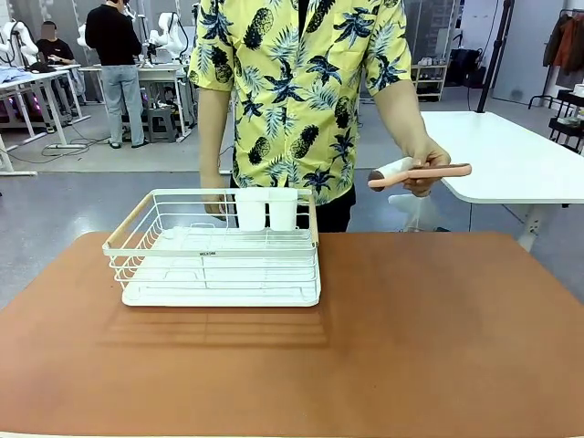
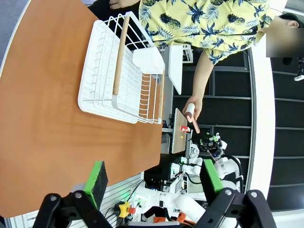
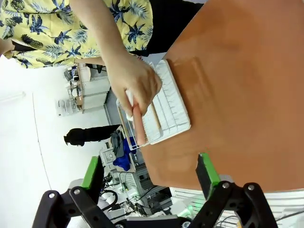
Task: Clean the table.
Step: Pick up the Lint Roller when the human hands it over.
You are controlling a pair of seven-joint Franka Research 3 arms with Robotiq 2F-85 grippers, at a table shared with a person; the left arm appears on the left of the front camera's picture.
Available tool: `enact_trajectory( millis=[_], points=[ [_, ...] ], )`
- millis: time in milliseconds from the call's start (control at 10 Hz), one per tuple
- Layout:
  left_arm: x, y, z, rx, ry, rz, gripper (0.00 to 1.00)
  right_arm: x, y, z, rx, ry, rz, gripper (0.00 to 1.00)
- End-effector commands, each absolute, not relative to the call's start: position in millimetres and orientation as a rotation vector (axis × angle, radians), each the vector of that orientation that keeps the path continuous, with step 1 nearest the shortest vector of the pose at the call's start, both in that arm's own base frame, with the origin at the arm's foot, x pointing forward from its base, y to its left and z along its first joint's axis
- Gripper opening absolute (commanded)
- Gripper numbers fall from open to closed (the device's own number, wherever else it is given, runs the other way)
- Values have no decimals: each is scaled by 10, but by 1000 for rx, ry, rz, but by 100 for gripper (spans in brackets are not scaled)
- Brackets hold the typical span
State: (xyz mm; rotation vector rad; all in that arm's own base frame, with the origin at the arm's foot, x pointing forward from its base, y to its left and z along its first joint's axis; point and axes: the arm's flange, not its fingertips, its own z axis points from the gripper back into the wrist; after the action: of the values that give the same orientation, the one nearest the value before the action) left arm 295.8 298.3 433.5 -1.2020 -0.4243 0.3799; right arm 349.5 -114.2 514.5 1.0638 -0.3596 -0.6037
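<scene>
Terracotta surface (image 1: 438, 347) carries a white dish rack (image 1: 219, 297) left of centre; person's hand (image 1: 429, 157) holds a lint roller (image 1: 452, 171) beyond its far right edge; left gripper (image 2: 154, 179) and right gripper (image 3: 149, 173) show fingers spread, empty; advisable to grasp the pink handle clear of the hand

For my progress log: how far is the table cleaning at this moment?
Done: nothing visible yet; the dish rack sits on the table. In hand: the person's hand holds a roller in the air. Left: cleaning the tabletop. The left gripper and right gripper are open, empty.
</scene>
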Motion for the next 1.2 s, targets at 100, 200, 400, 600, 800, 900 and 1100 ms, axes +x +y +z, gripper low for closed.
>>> enact_trajectory(
  millis=[100, 200, 400, 600, 800, 900, 1100],
  points=[
    [2928, 2979, 4332, -1211, -434, 379, 100, 3361, -587, 5259, 1059, -405, -663, 100],
    [2928, 2979, 4332, -1211, -434, 379, 100, 3369, -402, 5222, 1054, -382, -655, 100],
    [2928, 2979, 4332, -1211, -434, 379, 100, 3387, -178, 5163, 1032, -379, -670, 100],
    [2928, 2979, 4332, -1211, -434, 379, 100, 3324, 78, 5041, 1000, -399, -660, 100],
    [2928, 2979, 4332, -1211, -434, 379, 100, 3271, 247, 4851, 986, -429, -640, 100],
    [2928, 2979, 4332, -1211, -434, 379, 100, 3248, 321, 4743, 974, -415, -636, 100],
    [2928, 2979, 4332, -1211, -434, 379, 100, 3221, 384, 4565, 992, -388, -642, 100]
  ],
)
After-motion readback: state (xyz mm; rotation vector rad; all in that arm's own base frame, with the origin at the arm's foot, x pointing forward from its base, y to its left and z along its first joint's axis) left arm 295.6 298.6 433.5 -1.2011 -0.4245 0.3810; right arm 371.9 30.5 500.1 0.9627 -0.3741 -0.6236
